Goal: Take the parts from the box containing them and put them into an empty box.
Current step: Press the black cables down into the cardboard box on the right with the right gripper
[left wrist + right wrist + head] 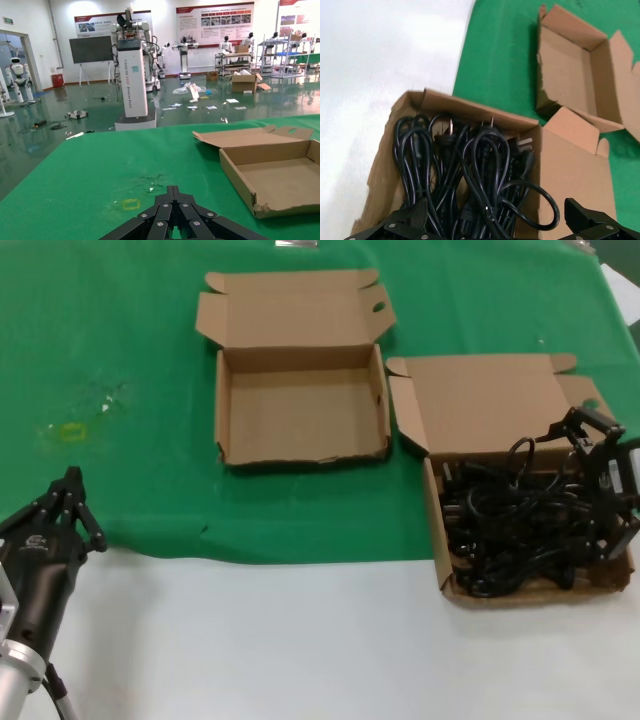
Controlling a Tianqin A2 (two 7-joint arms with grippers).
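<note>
A desk [300, 640] is seen from the head view, its far part covered by a green cloth [120, 340] and its near part bare and white. Two open cardboard boxes are set on it. The empty box [300, 405], wider than deep with low walls and a frayed near wall edge, is placed on the green cloth near the middle, its lid folded back toward the far side. The box of parts [445, 540] is placed to the right of it and nearer, close beside but apart from it, straddling the edge between green cloth and white surface; its lid is also laid open toward the far side. This box is filled with a tangle of black power cables [510, 530], whose plugs and looped cords are shown clearly in the right wrist view [470, 170]. The right hand [600, 480] is held over the right side of the cable box, just above the cables; its fingers [407, 217] are spread wide apart, and nothing is gripped between them. The left hand [65, 505] is parked at the near left of the desk, over the edge of the green cloth and well apart from both boxes; its fingers are drawn together to a point, with nothing held.
</note>
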